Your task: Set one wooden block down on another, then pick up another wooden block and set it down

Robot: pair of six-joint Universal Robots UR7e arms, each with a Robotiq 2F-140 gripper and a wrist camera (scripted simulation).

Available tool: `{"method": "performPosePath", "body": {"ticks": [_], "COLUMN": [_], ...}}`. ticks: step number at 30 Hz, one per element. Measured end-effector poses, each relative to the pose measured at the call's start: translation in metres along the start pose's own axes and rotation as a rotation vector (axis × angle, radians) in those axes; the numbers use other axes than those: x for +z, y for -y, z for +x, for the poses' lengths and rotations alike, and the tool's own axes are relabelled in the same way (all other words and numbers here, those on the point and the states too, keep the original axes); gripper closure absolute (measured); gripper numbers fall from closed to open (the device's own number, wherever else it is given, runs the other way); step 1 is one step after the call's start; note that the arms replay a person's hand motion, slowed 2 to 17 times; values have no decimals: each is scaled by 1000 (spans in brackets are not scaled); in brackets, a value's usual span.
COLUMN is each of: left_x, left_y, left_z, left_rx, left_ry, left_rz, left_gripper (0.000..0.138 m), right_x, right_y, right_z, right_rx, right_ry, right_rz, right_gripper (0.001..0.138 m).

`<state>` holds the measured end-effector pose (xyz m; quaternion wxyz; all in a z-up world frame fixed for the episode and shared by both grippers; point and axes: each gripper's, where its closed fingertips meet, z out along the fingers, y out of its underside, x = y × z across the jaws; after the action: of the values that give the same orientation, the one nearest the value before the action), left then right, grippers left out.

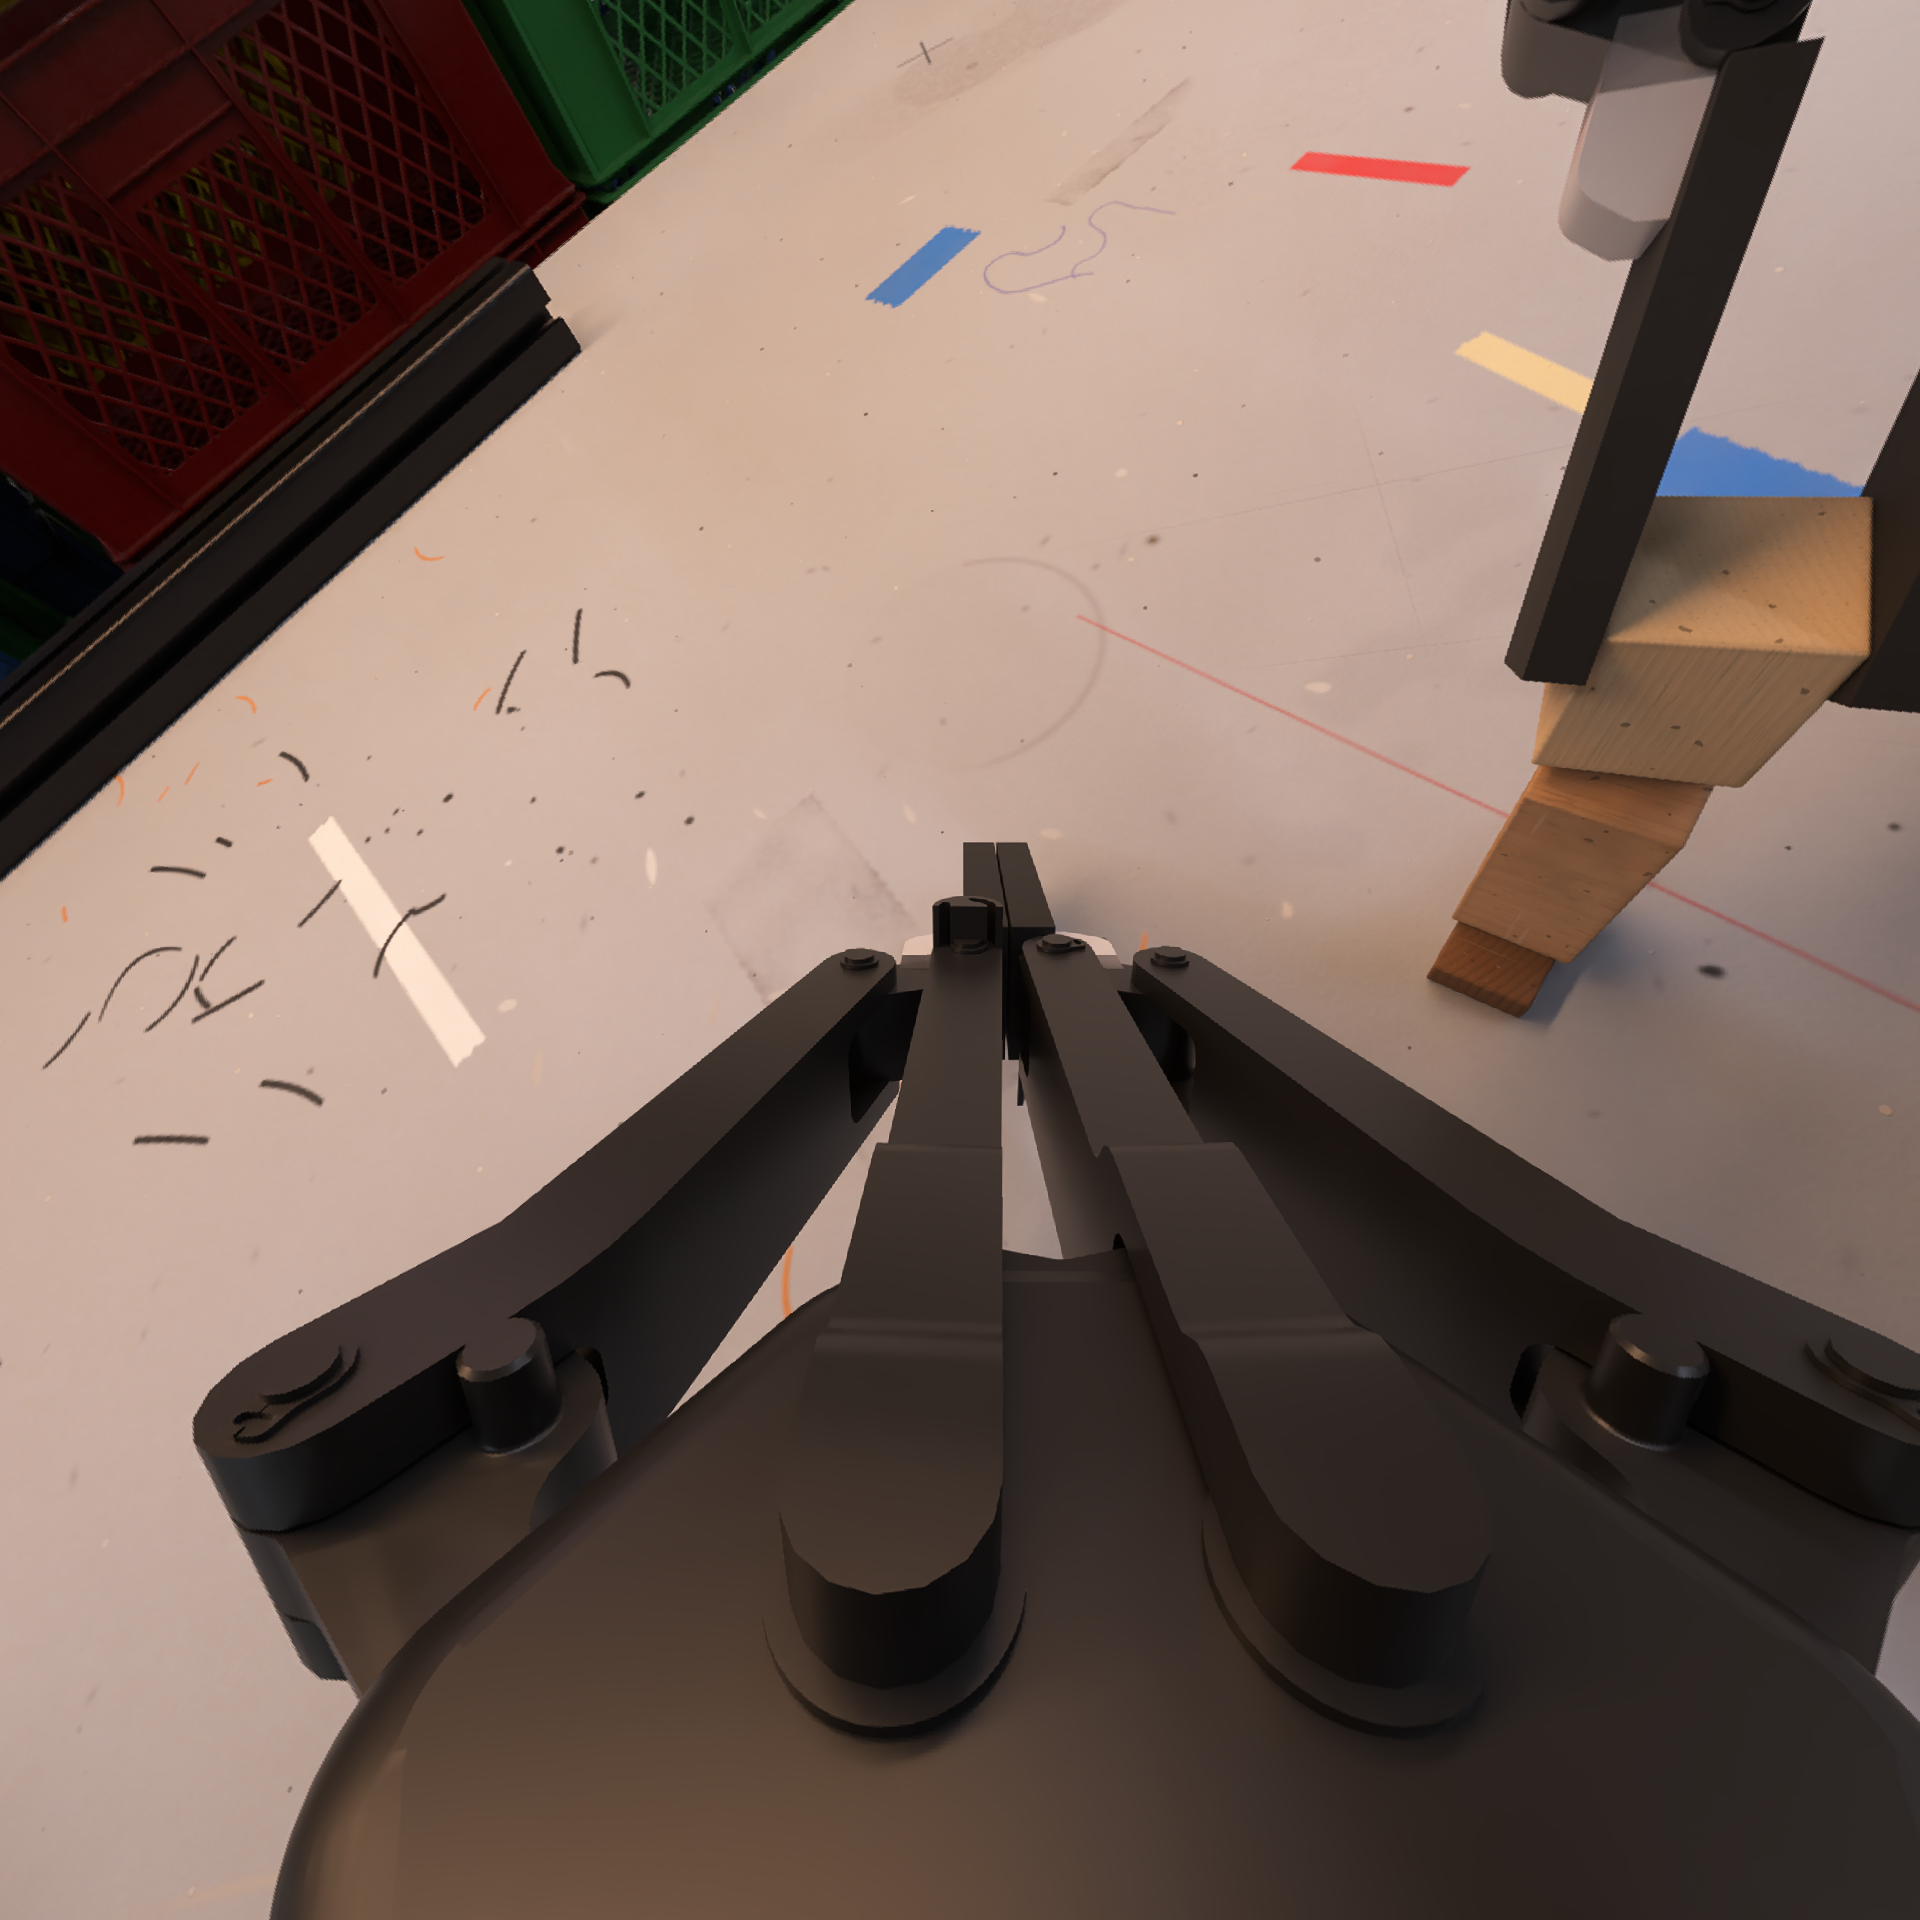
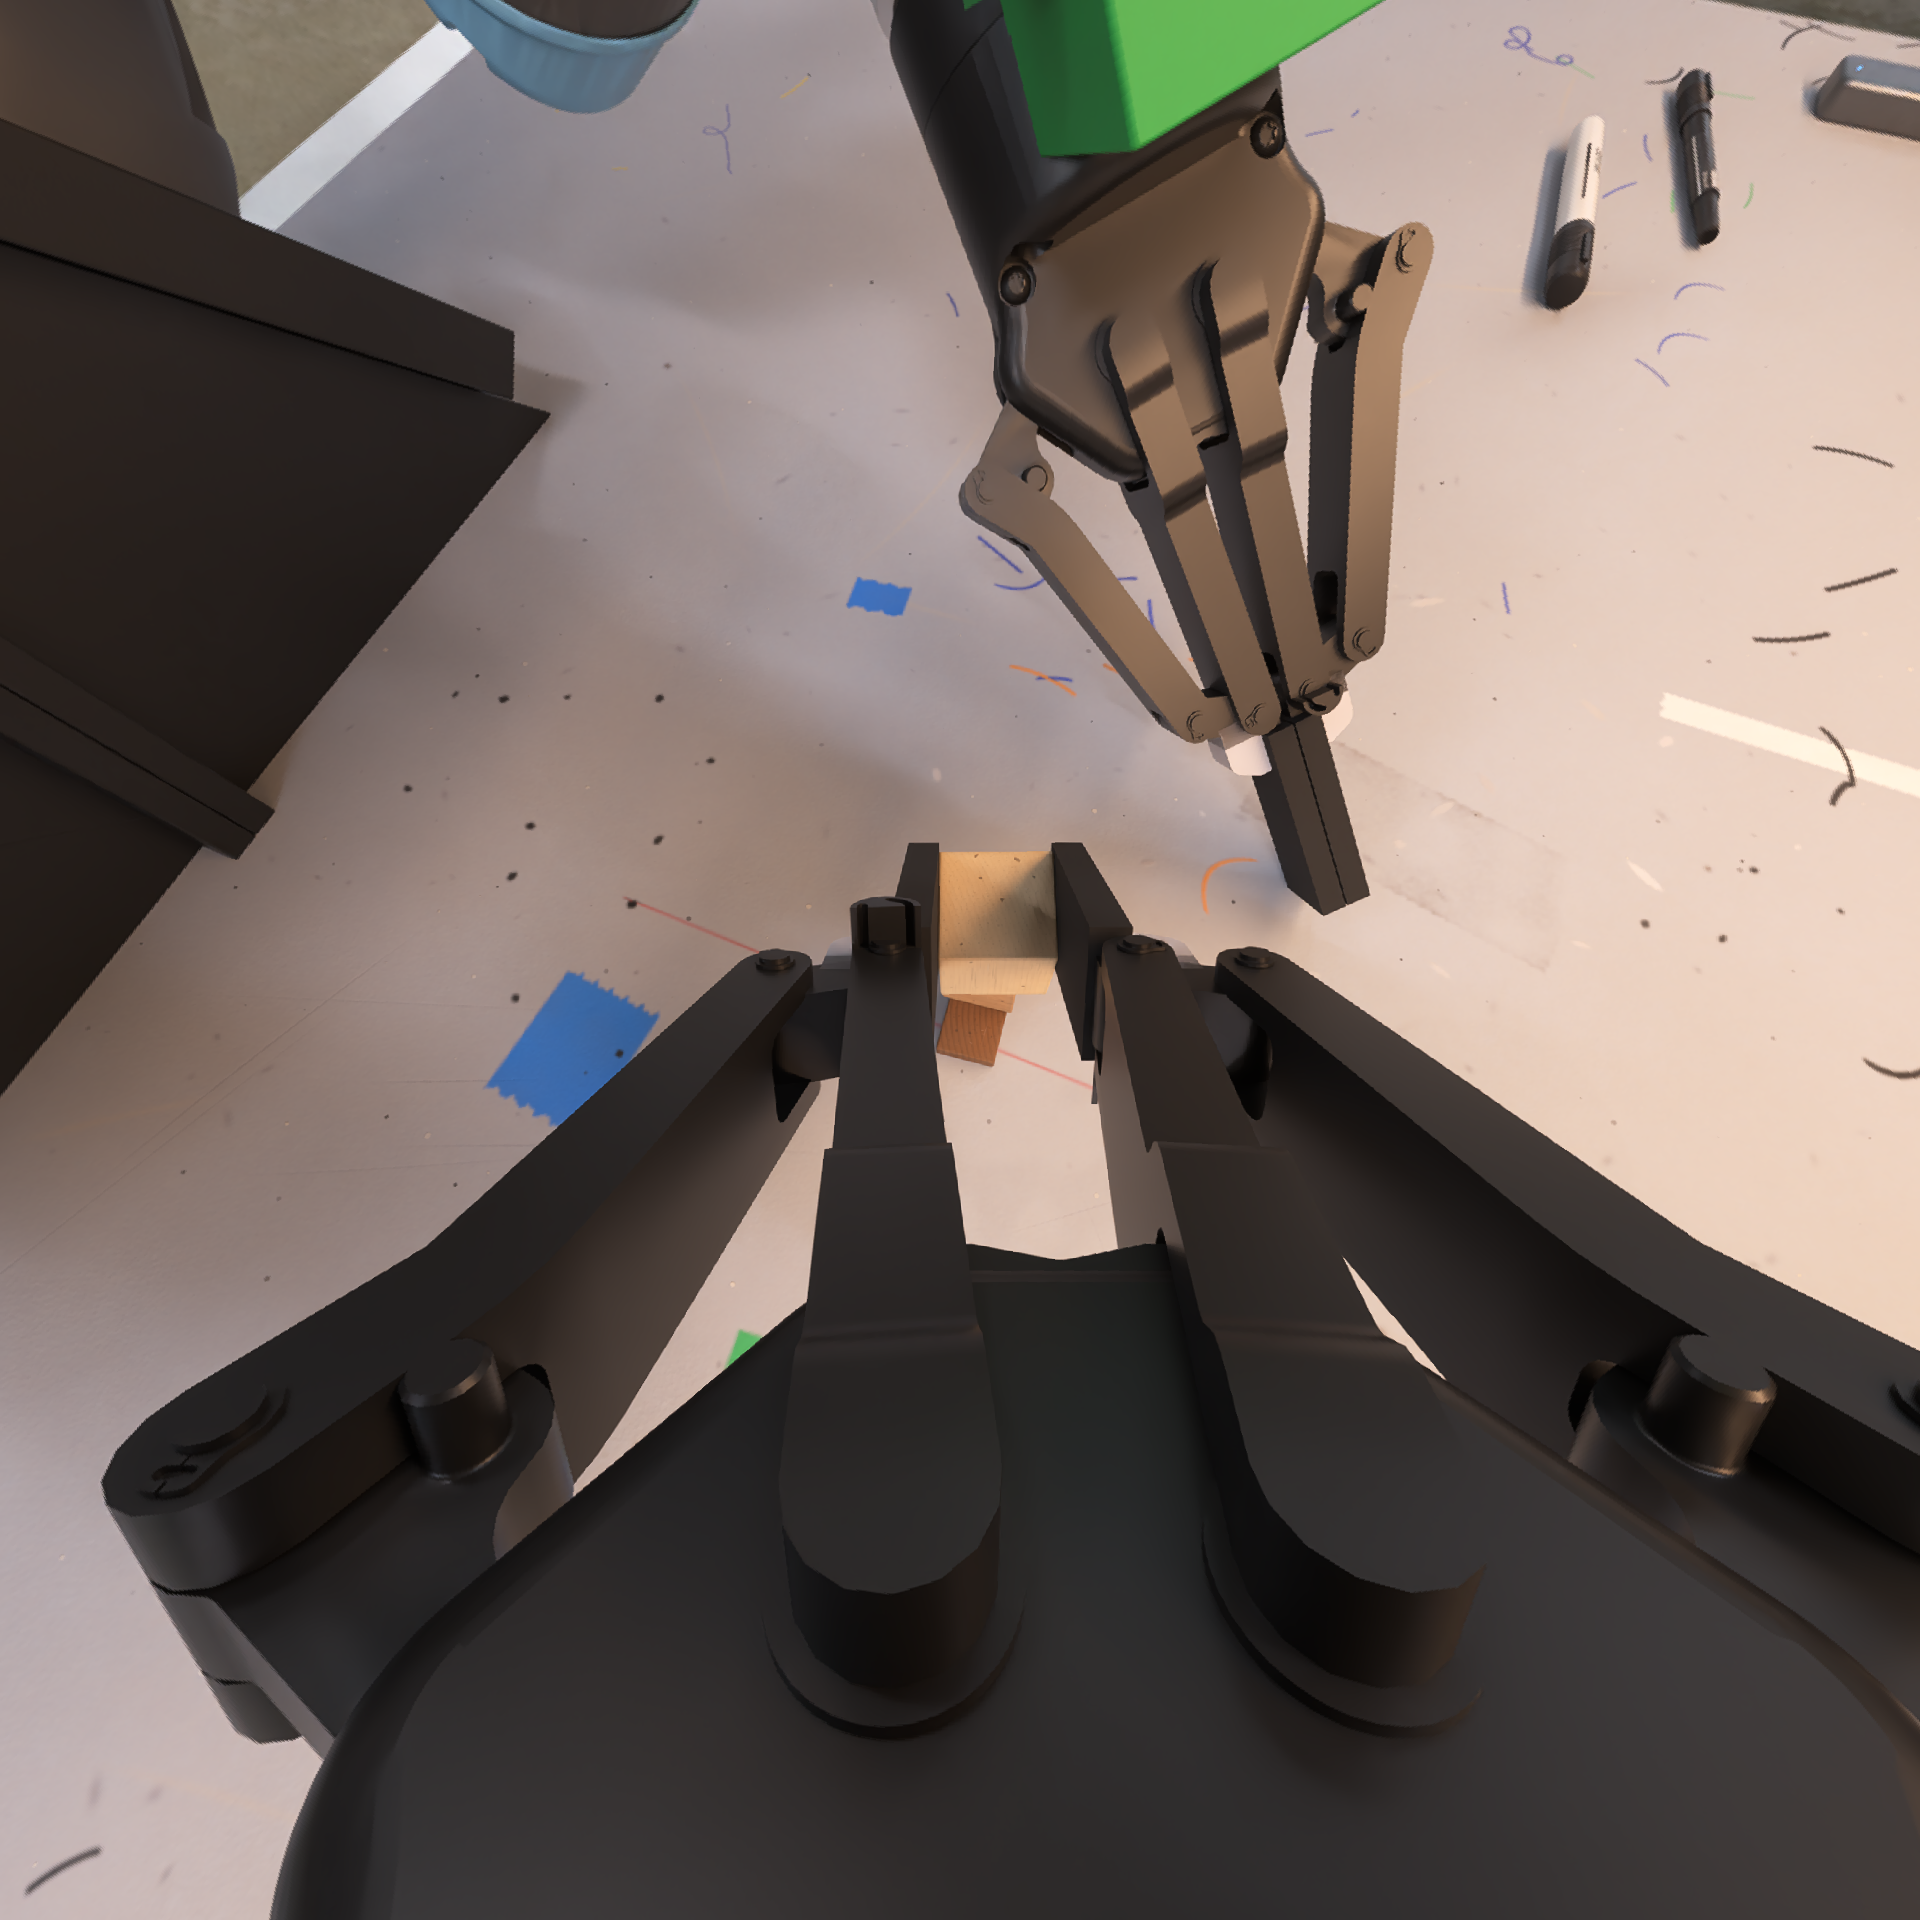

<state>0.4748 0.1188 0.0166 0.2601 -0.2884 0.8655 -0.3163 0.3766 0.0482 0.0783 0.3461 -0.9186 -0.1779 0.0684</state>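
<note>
My right gripper [image 2: 997, 862] is shut on a pale wooden block [image 2: 992, 909], one finger on each side. The block sits at the top of a short stack. Under it are a tan block [image 1: 1569, 862] and a darker brown one [image 1: 1491, 966] on the table; I cannot tell whether the held block rests on them. The held block also shows in the left wrist view [image 1: 1756, 582], at the right edge, between the right gripper's fingers [image 1: 1662, 364]. My left gripper [image 1: 1003, 873] is shut and empty, low over the table to the left of the stack. It also shows in the right wrist view [image 2: 1325, 873].
A red crate [image 1: 208, 260] and a green crate [image 1: 644, 73] stand at the far left behind a black rail [image 1: 312, 468]. A black box [image 2: 208, 520] stands left of the stack. Two markers [image 2: 1574, 208] and a grey device [image 2: 1870, 94] lie farther off. Tape strips mark the table.
</note>
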Motion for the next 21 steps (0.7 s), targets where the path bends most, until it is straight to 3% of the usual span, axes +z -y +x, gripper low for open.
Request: {"method": "performPosePath", "body": {"ticks": [21], "left_x": [0], "left_y": [0], "left_z": [0], "left_rx": [-2], "left_ry": [-1], "left_rz": [0], "left_gripper": [138], "right_x": [0], "right_y": [0], "right_z": [-2], "right_rx": [-29], "right_ry": [-6], "right_rz": [-5], "right_gripper": [111]}}
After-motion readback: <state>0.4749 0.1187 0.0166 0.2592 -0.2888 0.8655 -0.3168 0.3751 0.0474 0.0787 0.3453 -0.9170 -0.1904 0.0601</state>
